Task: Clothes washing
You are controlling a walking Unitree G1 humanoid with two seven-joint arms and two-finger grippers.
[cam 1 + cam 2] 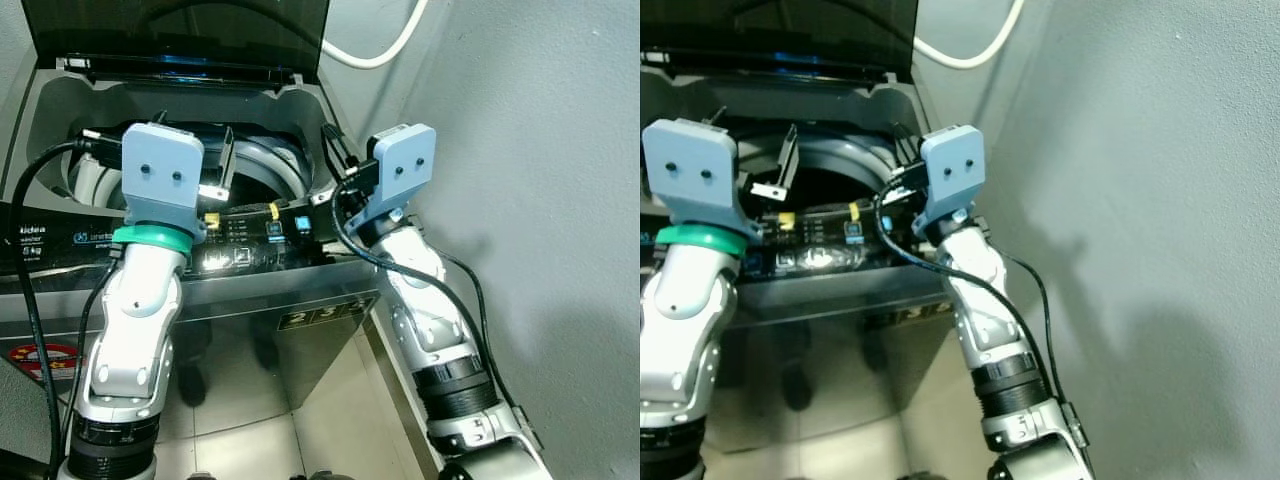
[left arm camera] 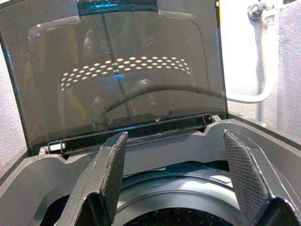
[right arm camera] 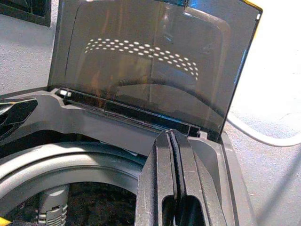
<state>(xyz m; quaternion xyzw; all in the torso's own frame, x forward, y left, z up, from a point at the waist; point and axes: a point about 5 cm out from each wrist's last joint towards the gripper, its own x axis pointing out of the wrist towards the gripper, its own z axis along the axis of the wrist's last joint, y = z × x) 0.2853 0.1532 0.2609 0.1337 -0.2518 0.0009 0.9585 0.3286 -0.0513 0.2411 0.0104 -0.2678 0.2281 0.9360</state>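
Note:
A grey top-loading washing machine (image 1: 60, 100) stands before me with its dark see-through lid (image 2: 122, 75) raised upright. The round drum opening (image 1: 268, 165) looks dark inside, and I can make out no clothes in it. My left gripper (image 2: 175, 136) hovers over the drum's front edge, open, with nothing between its fingers (image 1: 226, 160). My right gripper (image 3: 171, 136) is held above the machine's right rim, near the front corner. It is shut, fingers pressed together on nothing.
The lit control panel (image 1: 240, 250) runs along the machine's front, just under both wrists. A white hose (image 1: 380, 55) curves along the wall behind. A grey wall (image 1: 530, 200) stands close on the right. Tiled floor (image 1: 260, 420) lies below.

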